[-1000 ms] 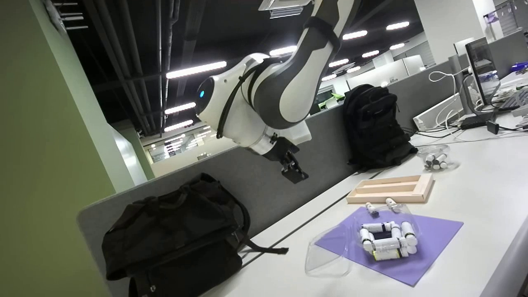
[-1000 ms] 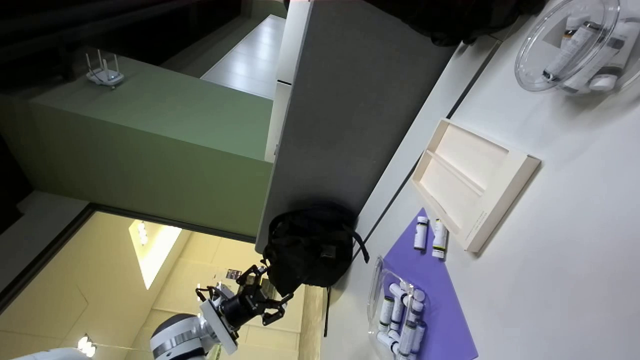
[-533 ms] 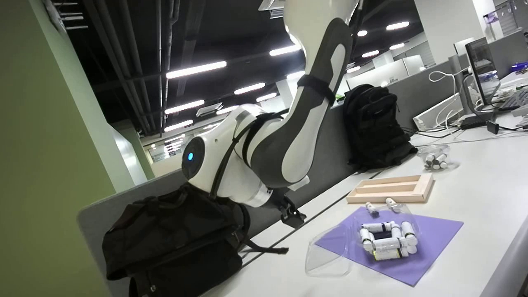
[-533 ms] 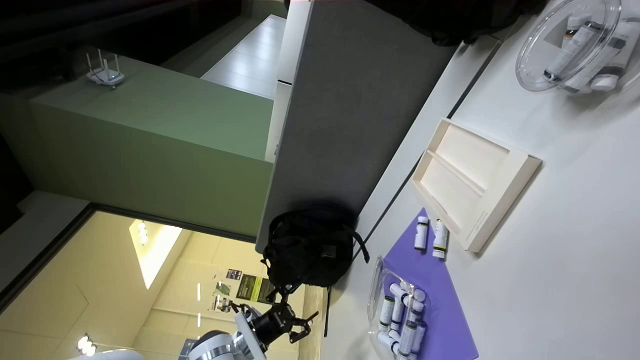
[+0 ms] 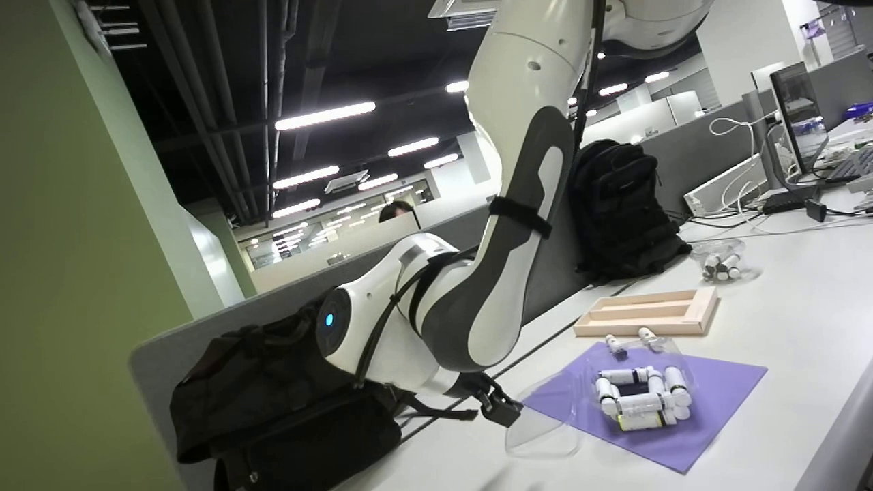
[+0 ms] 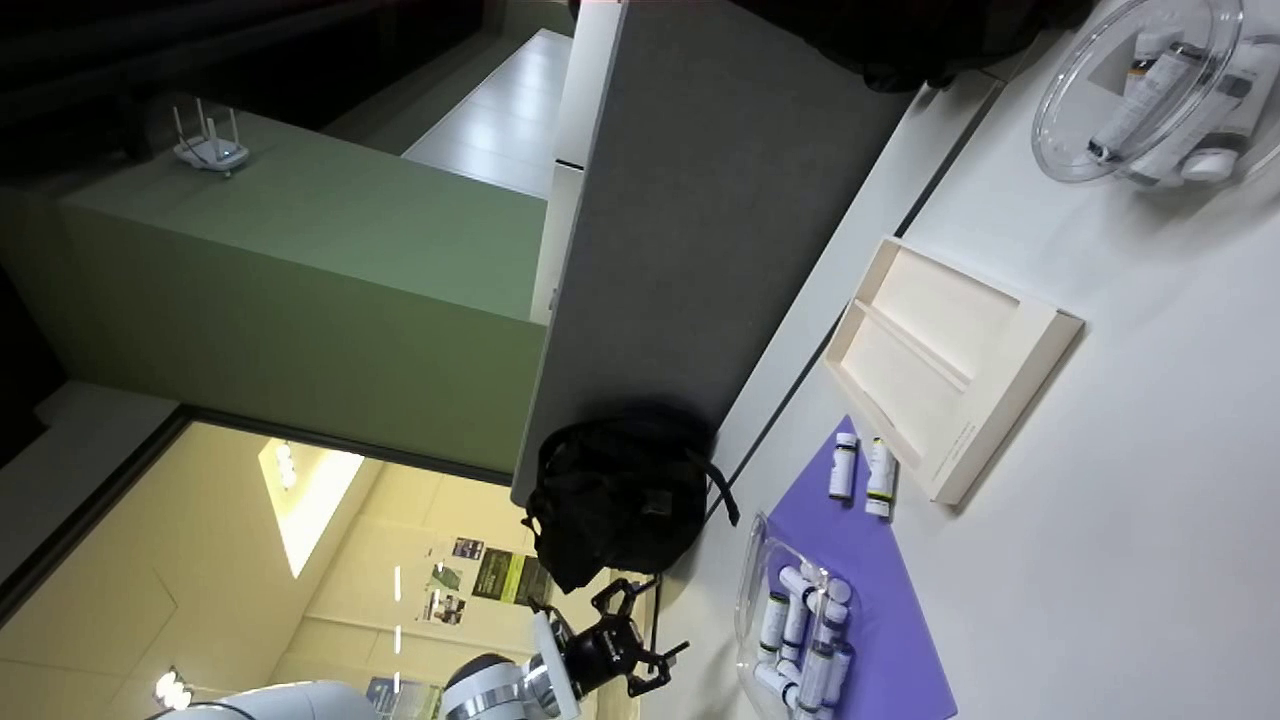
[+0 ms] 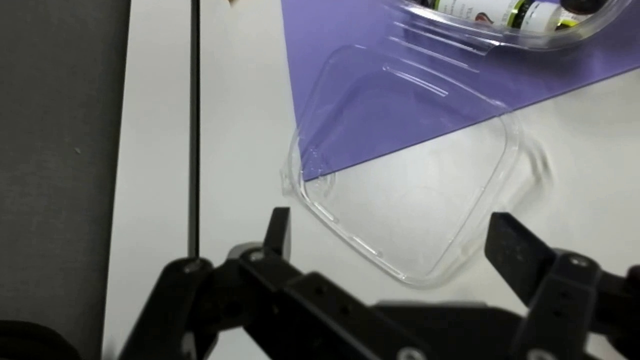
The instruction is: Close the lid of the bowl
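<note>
The clear plastic lid [image 7: 410,210] lies open and empty beside the clear bowl [image 7: 492,39] and seems joined to it along one edge. The lid also shows in both exterior views [image 5: 545,436] [image 6: 748,575]. The bowl holds several white-labelled bottles and sits on a purple sheet, also in both exterior views [image 5: 687,368] [image 6: 797,552]. My gripper [image 7: 390,225] is open and empty. Its fingers stand to either side of the lid's outer corner in the wrist view, seemingly above it. In the exterior views the gripper [image 5: 506,409] [image 6: 672,616] is at the lid's outer side, away from the bowl.
The purple sheet [image 5: 723,389] lies under the bowl. Two loose bottles [image 6: 843,467] [image 6: 880,478] lie near a wooden tray [image 6: 1010,400]. Another clear bowl of bottles [image 6: 1045,130] stands farther along. Black bags [image 5: 286,402] [image 5: 617,211] rest by the grey partition [image 6: 700,230].
My arm has come down steadily toward the table and closer to the lid's outer edge. The gripper has stayed open. The lid, bowl and bottles have not moved.
</note>
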Tool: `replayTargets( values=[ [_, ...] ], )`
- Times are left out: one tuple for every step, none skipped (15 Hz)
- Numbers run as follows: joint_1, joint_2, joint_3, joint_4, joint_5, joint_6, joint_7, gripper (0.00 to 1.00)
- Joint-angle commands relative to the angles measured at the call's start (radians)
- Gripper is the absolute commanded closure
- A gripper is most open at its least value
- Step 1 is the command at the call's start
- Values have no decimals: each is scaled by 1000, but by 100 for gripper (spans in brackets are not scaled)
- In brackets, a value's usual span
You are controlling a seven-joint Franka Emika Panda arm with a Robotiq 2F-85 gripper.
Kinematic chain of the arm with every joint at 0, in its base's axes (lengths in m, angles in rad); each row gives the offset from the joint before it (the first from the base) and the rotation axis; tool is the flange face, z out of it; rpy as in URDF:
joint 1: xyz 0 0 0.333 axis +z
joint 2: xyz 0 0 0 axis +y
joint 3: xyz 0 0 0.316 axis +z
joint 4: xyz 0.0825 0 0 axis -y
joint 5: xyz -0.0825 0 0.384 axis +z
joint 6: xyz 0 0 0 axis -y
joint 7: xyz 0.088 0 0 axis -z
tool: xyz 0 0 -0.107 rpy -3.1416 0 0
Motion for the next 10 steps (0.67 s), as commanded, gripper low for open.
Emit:
replayTargets(
  values=[
    [10, 59, -11, 62, 54, -11, -86, 0],
    [10, 70, -13, 67, 67, -12, -102, 0],
    [11, 80, -16, 70, 76, -14, -113, 0],
    [10, 89, -19, 71, 86, -16, -125, 0],
    [11, 99, -23, 71, 96, -18, -137, 0],
    [11, 106, -26, 71, 103, -19, -148, 0],
    [11, 114, -29, 73, 112, -19, -158, 0],
    [11, 124, -31, 78, 118, -19, -168, 0],
    [12, 133, -33, 82, 124, -21, -176, 0],
    [13, 142, -36, 85, 130, -21, -183, 0]
  ],
)
